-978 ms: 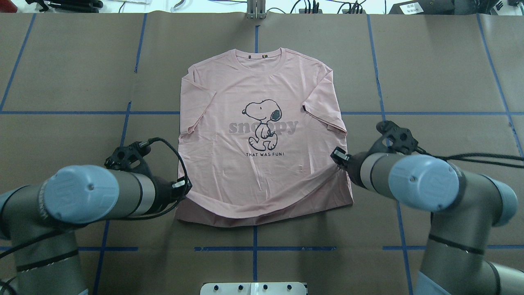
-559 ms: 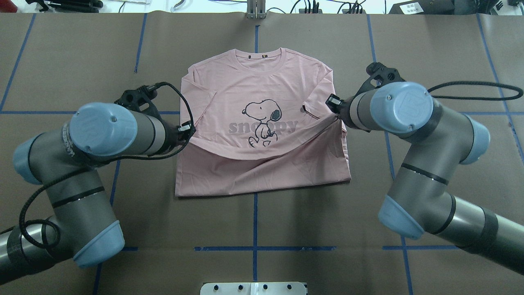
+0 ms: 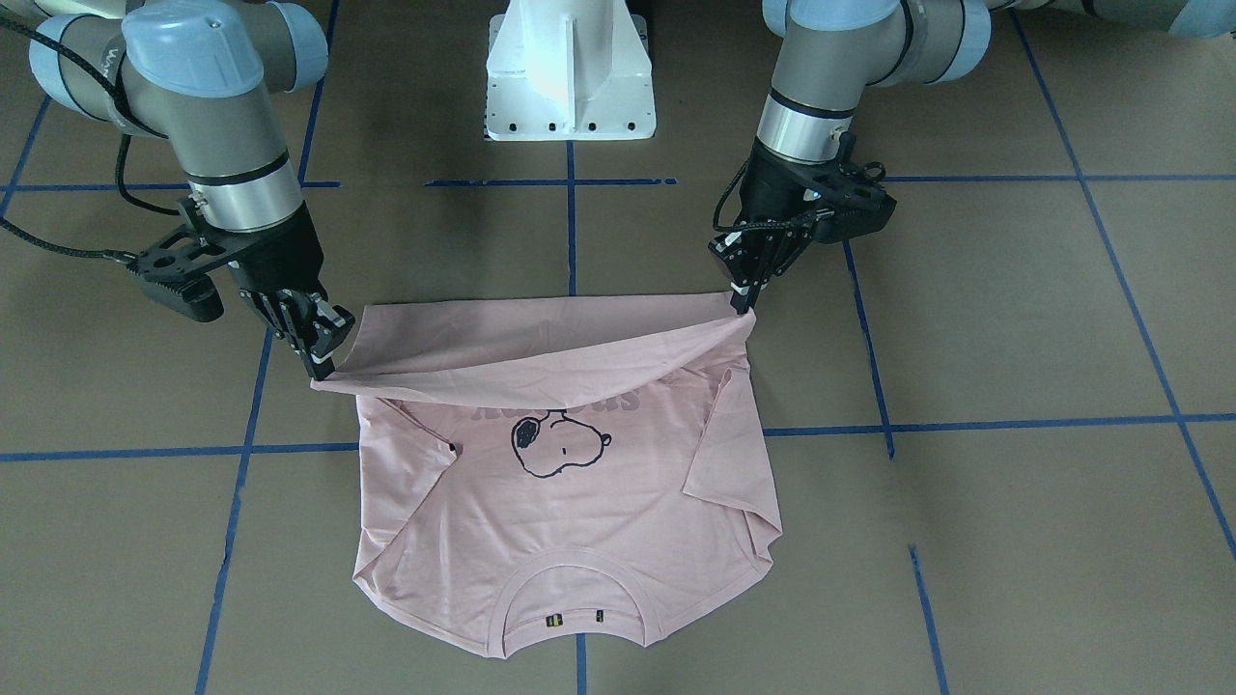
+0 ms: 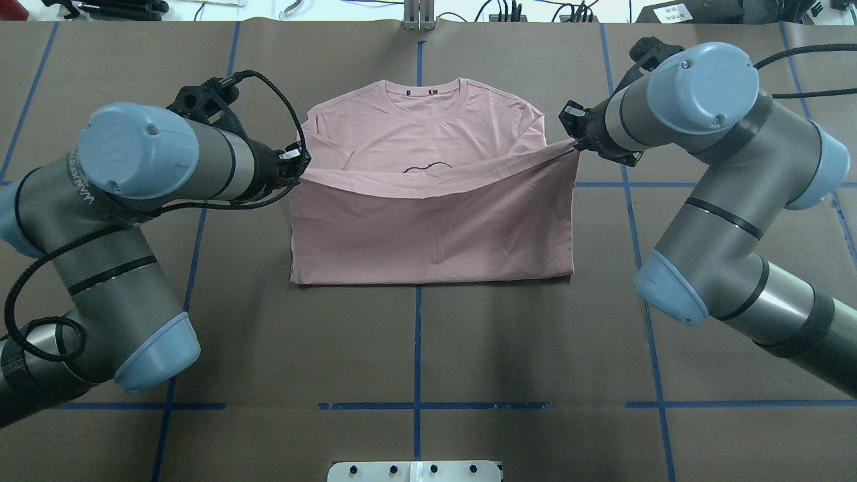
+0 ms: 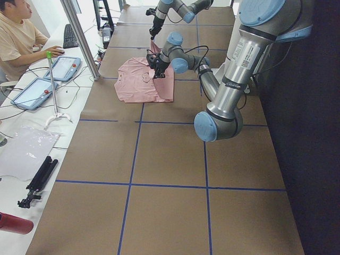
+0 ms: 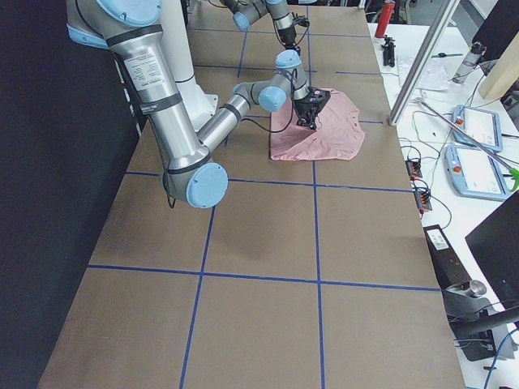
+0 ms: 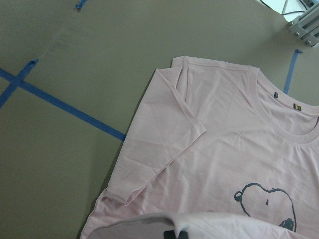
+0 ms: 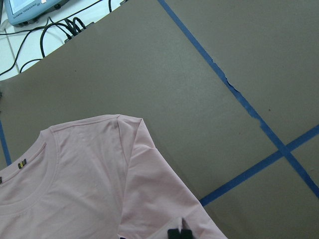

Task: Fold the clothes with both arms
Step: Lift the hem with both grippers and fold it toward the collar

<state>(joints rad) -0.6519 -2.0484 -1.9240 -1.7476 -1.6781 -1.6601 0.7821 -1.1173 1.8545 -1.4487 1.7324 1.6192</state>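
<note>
The left claw (image 3: pixel 743 302) and right claw (image 3: pixel 320 370) each pinch tight on a hem corner of the pink T-shirt (image 3: pixel 570 512). They hold the hem lifted over its chest, mid-desk (image 4: pixel 535 348), collar far.

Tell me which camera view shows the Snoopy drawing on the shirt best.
Exterior front-facing: Snoopy's head shows large and clear. The left wrist view catches it low in a corner; overhead shows only a thin line; the right wrist view none; side views too small.

brown table (image 4: pixel 535 348) | blue tape grid (image 4: pixel 417 348) | white pedestal (image 3: pixel 570 77) | seated operator (image 5: pixel 16 34)
</note>
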